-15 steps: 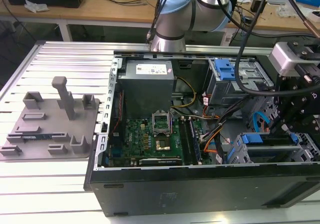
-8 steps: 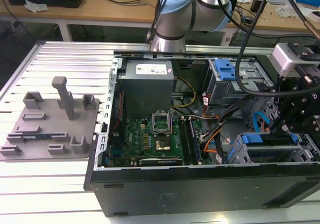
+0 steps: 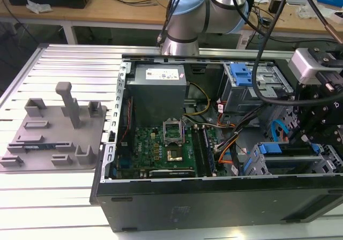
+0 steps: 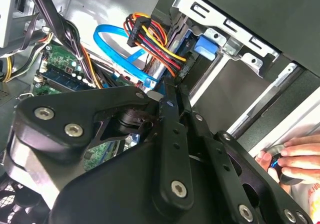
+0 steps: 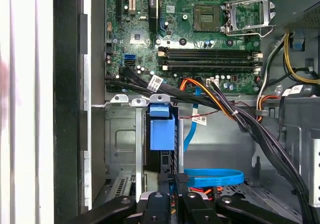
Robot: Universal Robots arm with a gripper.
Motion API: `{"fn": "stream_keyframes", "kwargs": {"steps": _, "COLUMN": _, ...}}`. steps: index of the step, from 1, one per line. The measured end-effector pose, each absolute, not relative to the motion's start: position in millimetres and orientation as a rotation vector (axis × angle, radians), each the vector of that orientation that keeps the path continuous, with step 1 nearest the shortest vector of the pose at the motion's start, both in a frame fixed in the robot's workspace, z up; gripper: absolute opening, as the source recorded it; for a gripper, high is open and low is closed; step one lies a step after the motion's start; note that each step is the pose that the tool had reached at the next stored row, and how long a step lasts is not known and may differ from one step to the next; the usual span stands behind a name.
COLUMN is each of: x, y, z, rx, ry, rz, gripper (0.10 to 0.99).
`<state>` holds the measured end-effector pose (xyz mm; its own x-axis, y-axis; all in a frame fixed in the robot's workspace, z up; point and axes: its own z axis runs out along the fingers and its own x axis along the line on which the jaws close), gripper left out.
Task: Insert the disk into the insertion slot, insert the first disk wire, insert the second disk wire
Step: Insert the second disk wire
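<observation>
Blue plastic of the disk point(image 5: 162, 133) carrier is showing in the first wrist view, sitting inside the insertion slot point(image 5: 120, 136), a grey sheet-metal cage just beside the green motherboard point(image 5: 200, 39); the drive's metal body is lying hidden behind the carrier.

- Gripper point(image 5: 174, 200): black linkages are hanging just over the disk's end, with a blue data cable point(image 5: 212, 176) looping beside them and its black plug sitting right at the tips. I cannot tell whether the fingers are closed on that plug.
- Second wrist view: the gripper point(image 4: 174, 98) is blocking most of the cage, and a multicoloured power wire bundle point(image 4: 155, 41) is running down beside the blue cable point(image 4: 117, 46). A person's hand point(image 4: 300, 156) is resting outside the case, partly cut off at the edge.
- Exterior view: the open computer case point(image 3: 214, 202) is lying on a slatted metal tabletop point(image 3: 59, 208). The gripper point(image 3: 316, 119) is hanging over the cage point(image 3: 321, 162) at that view's right. A grey power supply point(image 3: 158, 87) and a grey fixture tray point(image 3: 53, 138) are sitting well apart from it.
</observation>
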<state>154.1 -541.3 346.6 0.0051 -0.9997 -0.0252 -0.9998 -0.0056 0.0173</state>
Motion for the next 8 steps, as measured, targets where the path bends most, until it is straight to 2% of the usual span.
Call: {"fn": "stream_keyframes", "kwargs": {"steps": 8, "x": 154.7, "y": -541.3, "z": 339.8, "rx": -2.226, "ry": 2.215, "rz": 0.051, "gripper": 0.161}}
